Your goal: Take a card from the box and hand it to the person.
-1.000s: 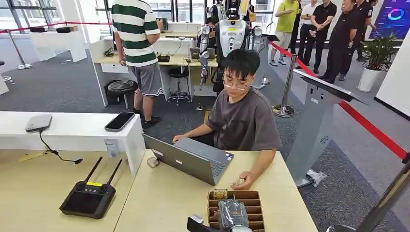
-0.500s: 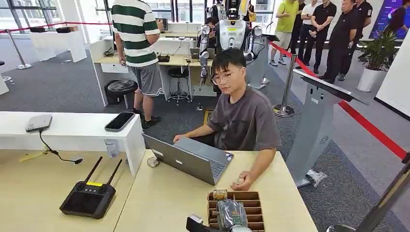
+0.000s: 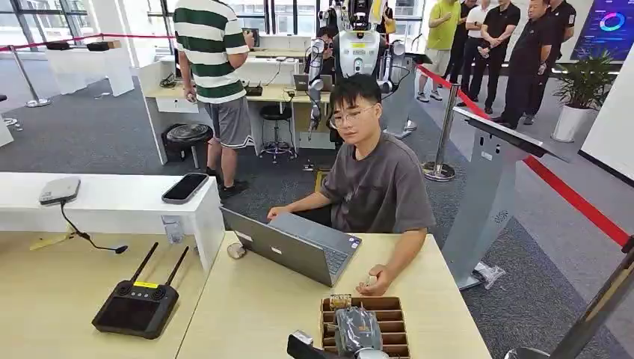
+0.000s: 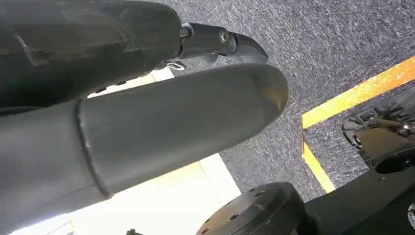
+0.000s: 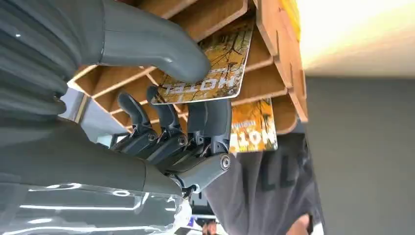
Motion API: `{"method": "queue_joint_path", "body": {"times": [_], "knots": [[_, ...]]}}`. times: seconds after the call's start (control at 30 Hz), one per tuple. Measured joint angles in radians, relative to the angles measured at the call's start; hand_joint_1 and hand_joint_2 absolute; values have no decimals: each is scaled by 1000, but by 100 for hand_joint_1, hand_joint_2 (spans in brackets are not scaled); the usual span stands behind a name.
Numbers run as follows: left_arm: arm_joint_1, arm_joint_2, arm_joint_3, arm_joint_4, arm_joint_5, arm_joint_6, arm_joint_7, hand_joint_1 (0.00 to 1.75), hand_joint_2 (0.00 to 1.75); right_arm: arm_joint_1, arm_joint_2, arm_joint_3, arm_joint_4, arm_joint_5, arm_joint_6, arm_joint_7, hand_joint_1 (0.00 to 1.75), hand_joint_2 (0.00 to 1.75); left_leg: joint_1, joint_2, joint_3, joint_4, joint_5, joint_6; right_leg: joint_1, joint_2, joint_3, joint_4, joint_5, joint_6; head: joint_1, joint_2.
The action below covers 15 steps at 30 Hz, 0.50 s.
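Right wrist view: card [image 5: 208, 73] pinched between thumb and fingers [image 5: 210, 120] of the right hand [image 5: 171, 122], over the slotted box [image 3: 391, 314]. Second card [image 5: 252, 127] stands in a slot beyond. Person [image 3: 377, 187] sits behind the laptop [image 3: 288, 250]. Left hand [image 4: 147, 112]: grip unclear.

Two cards [image 5: 208, 73] [image 5: 254, 128], one box [image 3: 388, 306], one laptop [image 3: 288, 249], one remote controller [image 3: 137, 304]

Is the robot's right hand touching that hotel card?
Touching: in the right wrist view the right hand pinches the hotel card between thumb and fingers.
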Motion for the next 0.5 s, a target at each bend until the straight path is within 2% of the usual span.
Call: {"method": "queue_joint_path", "body": {"times": [0.3, 0.43, 0.5], "knots": [[5, 1, 0, 0, 4, 3, -8, 0, 0, 0, -19, 0, -149, 52, 0, 32, 154, 175, 0, 0, 0, 0, 0, 0, 0, 0, 0, 0, 0, 0, 0, 0], [7, 2, 0, 0, 6, 3, -8, 0, 0, 2, -39, 0, -230, 65, 23, 39, 150, 175, 0, 0, 0, 0, 0, 0, 0, 0, 0, 0, 0, 0, 0, 0], [8, 2, 0, 0, 7, 3, -8, 0, 0, 3, -53, 0, -274, 70, 32, 45, 154, 175, 0, 0, 0, 0, 0, 0, 0, 0, 0, 0, 0, 0, 0, 0]]}}
